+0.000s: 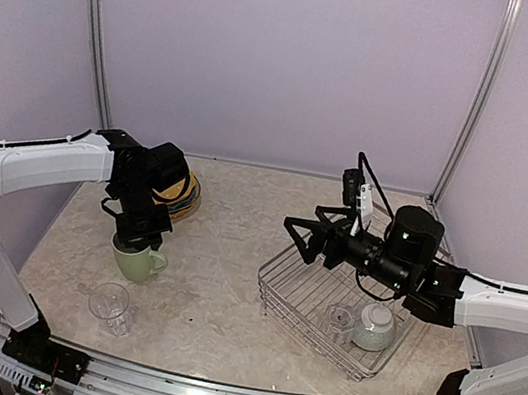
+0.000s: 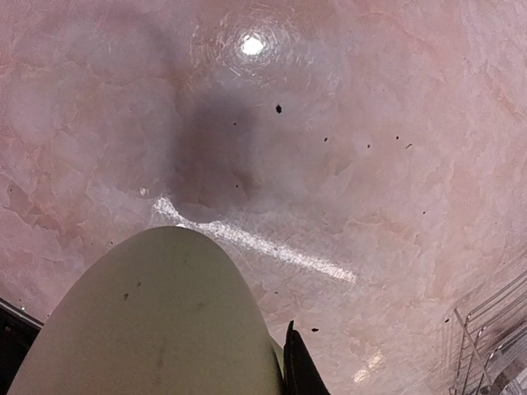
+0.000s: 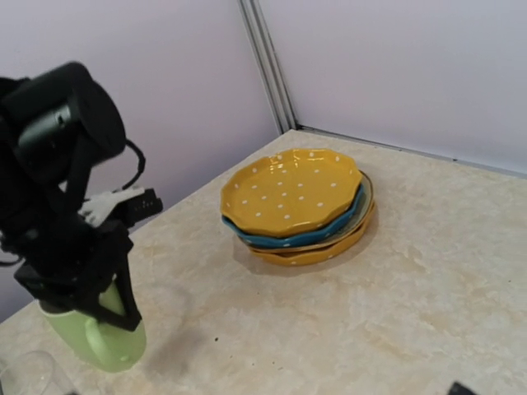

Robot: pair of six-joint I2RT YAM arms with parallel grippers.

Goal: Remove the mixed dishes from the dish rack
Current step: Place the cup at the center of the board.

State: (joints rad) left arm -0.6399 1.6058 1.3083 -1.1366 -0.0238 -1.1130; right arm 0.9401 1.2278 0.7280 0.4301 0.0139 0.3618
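Note:
The pale green mug (image 1: 139,261) is held just above the table at the left, and it fills the lower left of the left wrist view (image 2: 156,321). My left gripper (image 1: 139,235) is down over it, its fingers on either side of the mug's wall, shut on it. One fingertip (image 2: 300,370) lies against the mug's side. The silver wire dish rack (image 1: 294,289) sits at the right and holds a clear glass (image 1: 340,319) and a small pale bowl (image 1: 375,327). My right gripper (image 1: 303,220) is open and empty above the rack's far left corner.
A stack of plates (image 1: 186,195) lies at the back left: a yellow dotted plate (image 3: 292,193) on top, a blue one (image 3: 329,236) under it, another yellow one (image 3: 325,255) at the bottom. A second clear glass (image 1: 111,306) stands near the front left edge.

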